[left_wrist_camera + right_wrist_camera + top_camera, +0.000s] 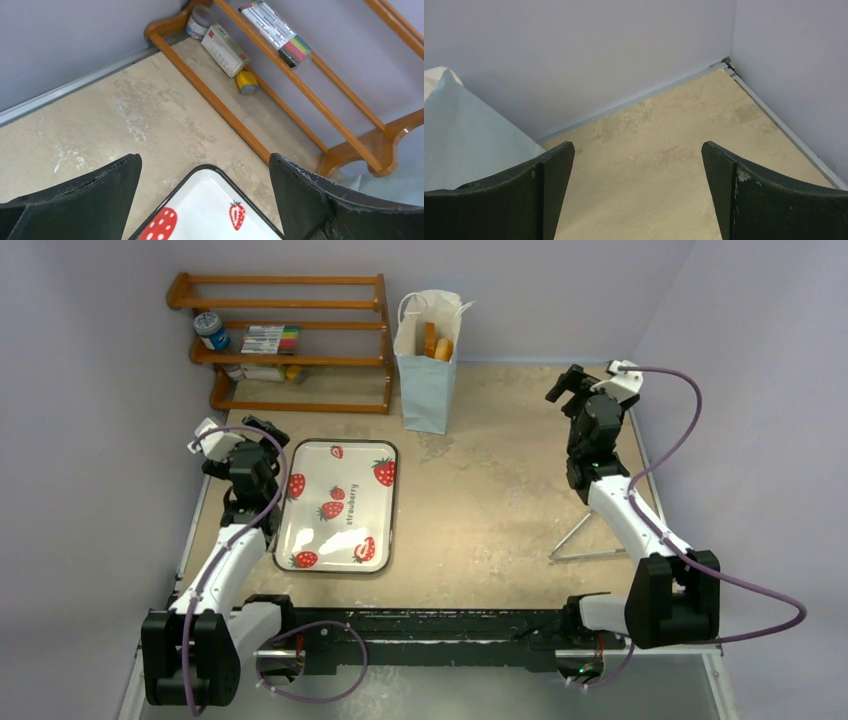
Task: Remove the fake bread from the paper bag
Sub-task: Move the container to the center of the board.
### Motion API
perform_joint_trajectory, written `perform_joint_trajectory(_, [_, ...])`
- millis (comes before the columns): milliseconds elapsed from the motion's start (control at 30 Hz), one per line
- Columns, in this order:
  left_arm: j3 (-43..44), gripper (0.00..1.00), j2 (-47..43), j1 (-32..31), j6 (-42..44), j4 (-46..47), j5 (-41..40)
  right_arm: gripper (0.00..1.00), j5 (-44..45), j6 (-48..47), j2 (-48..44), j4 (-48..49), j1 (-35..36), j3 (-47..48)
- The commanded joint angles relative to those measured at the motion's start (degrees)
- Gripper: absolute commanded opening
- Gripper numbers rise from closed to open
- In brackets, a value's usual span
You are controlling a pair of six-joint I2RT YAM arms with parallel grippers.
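**Bread in the bag, both grippers spread and empty**

The left gripper (204,165) is spread wide with nothing between its fingers. Just below and ahead of it lies the far corner of a strawberry tray (340,445), flat on the table. Farther ahead of this gripper a wooden rack (290,340) stands along the back wall. It holds a set of markers (280,30), a small box (225,49), a jar (211,330) and a small yellow piece (247,81).

The right gripper (638,150) is also spread wide and grips nothing. Bare table and the back-right corner of the walls lie ahead of it.

The bag (427,380) stands upright by the back wall, well apart from both grippers. It is ahead and to the left of the right gripper, whose wrist camera catches its pale blue side at the left edge. From the left gripper it is ahead and off to the right, just past the rack's right end.

The bread (437,345) is inside the bag. From the top camera 2 pieces show in its open mouth, a brown slice standing on edge and an orange-tan rounded piece beside it. Neither gripper touches the bag or the bread.
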Motion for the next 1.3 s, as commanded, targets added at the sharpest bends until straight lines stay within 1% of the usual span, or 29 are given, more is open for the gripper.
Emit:
perform_joint_trajectory(0, [8.2,1.00,2.1,0.3,-2.0,-4.9,2.7,1.00,2.7,-6.0,-0.4,7.5,1.8,1.4])
perform_joint_trajectory(67, [11.8,0.99,5.1,0.3,-1.8,-6.1,4.2,1.00,-0.2,-4.0,0.5,8.5,1.2,1.6])
perform_joint_trajectory(133, [14.9,0.99,8.5,0.3,-1.5,-6.5,6.1,1.00,-4.0,-4.0,1.4,8.8,0.4,3.0])
perform_joint_trajectory(200, [17.4,0.99,11.2,0.3,-1.6,-6.5,7.6,0.95,-5.6,-2.9,2.8,4.4,0.3,6.9])
perform_joint_trajectory(267, [19.3,0.99,13.4,0.3,-2.0,-6.1,9.1,0.87,-6.3,-3.0,4.7,-0.4,0.3,11.0])
perform_joint_trajectory(333, [21.8,1.00,15.9,0.2,-2.2,-5.8,11.2,0.86,-8.5,-4.0,6.8,-6.4,1.3,15.8])
perform_joint_trajectory(400, [24.2,1.00,18.0,-0.2,-2.3,-7.0,12.9,0.83,-8.6,-1.7,8.0,-12.2,2.6,19.9])
perform_joint_trajectory(500, [25.4,1.00,19.6,-1.3,-2.6,-7.6,13.2,0.83,-7.3,-1.2,8.2,-13.7,5.8,23.4])
perform_joint_trajectory(533, [25.6,0.99,20.1,-1.6,-2.7,-7.6,13.5,0.83,-6.7,-1.3,8.8,-15.6,6.7,25.5])
perform_joint_trajectory(633, [27.1,0.99,22.2,-3.5,-1.0,-8.8,15.3,0.82,-1.7,0.5,11.4,-26.1,9.0,32.2])
perform_joint_trajectory(700, [27.7,1.00,22.9,-5.3,0.3,-9.3,15.5,0.83,-1.0,2.5,11.6,-29.8,10.4,32.5])
perform_joint_trajectory(733, [27.8,1.00,23.1,-6.0,0.9,-9.2,16.4,0.82,-2.2,2.4,11.3,-30.2,11.5,31.5])
perform_joint_trajectory(867, [28.8,1.00,24.5,-8.1,2.7,-8.4,19.7,0.83,-0.8,1.8,12.0,-30.0,17.9,27.6])
perform_joint_trajectory(933, [30.5,1.00,25.3,-8.9,3.6,-9.0,22.2,0.83,-1.5,3.2,12.8,-30.5,20.0,27.9])
perform_joint_trajectory(1067, [35.5,1.00,26.2,-10.2,6.3,-13.8,22.5,0.82,-3.3,5.2,13.1,-34.9,25.2,29.0])
perform_joint_trajectory(1167, [36.6,1.00,25.9,-10.2,5.7,-15.8,20.9,0.82,-4.5,8.7,15.3,-39.4,30.5,28.9])
perform_joint_trajectory(1267, [36.6,1.00,25.1,-10.2,4.2,-17.2,18.8,0.82,-4.6,11.5,18.4,-40.6,36.7,27.5])
